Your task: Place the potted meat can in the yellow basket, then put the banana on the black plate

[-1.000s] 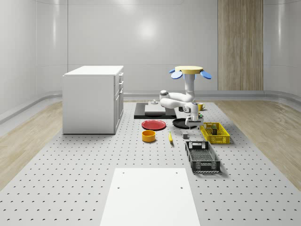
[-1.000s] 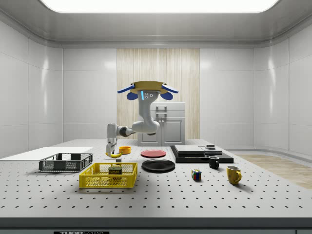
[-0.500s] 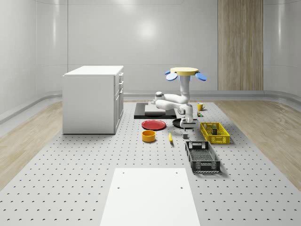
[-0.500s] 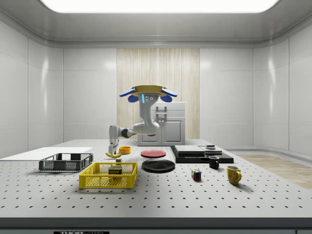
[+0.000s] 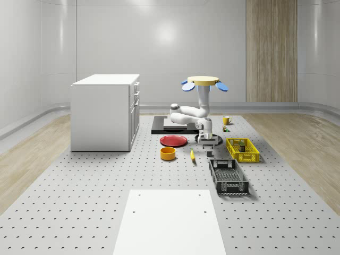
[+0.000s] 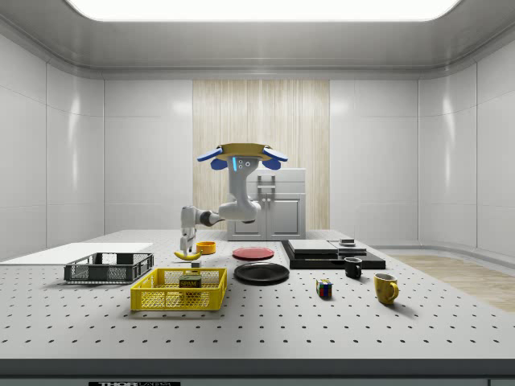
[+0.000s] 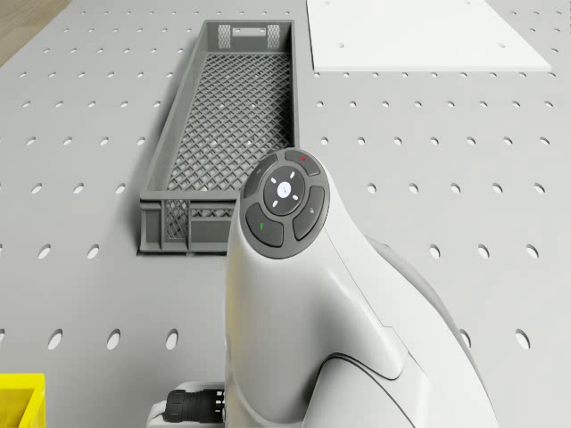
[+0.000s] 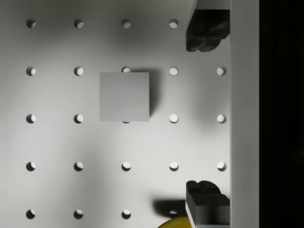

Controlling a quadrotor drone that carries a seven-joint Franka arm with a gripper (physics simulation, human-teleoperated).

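The drone (image 5: 203,82) hovers above the bench (image 5: 106,202), mid-frame in the whole-scene view, its claw (image 5: 207,142) hanging low just right of the banana (image 5: 192,154). Right of the claw sits the basket (image 5: 243,150) with the can (image 6: 191,281) inside. The crate (image 5: 228,176) lies below it, and the plate (image 6: 261,273) sits behind the claw.

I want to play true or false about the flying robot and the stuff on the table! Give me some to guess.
1. The potted meat can sits inside the yellow basket. True.
2. The banana lies on the black plate. False: it lies on the table, apart from the plate.
3. The gripper is open and holds nothing. True.
4. The drone rests on the white cabinet. False: it hovers above the table, near the black plate.
5. The grey basket has a mug in it. False: nothing is in it.
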